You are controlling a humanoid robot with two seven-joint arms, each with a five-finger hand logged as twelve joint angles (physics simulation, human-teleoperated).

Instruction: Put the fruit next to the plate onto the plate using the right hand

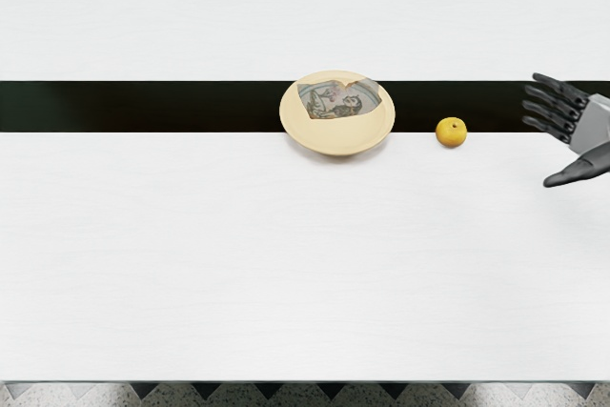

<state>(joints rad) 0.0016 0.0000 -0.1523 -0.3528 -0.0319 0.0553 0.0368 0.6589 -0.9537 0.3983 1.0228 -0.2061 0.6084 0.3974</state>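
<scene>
A small yellow-orange fruit [452, 132] lies on the table just right of a cream plate [315, 132] with a printed picture in its centre. The plate holds nothing. My right hand [562, 131] enters from the right edge, its dark fingers spread and its thumb pointing left below them. It holds nothing and stands a short way to the right of the fruit, apart from it. The left arm is out of view.
A black gap [143, 106] runs across the white table [286, 264] behind the plate and fruit. The table's front edge lies near the bottom of the picture, with speckled floor below it.
</scene>
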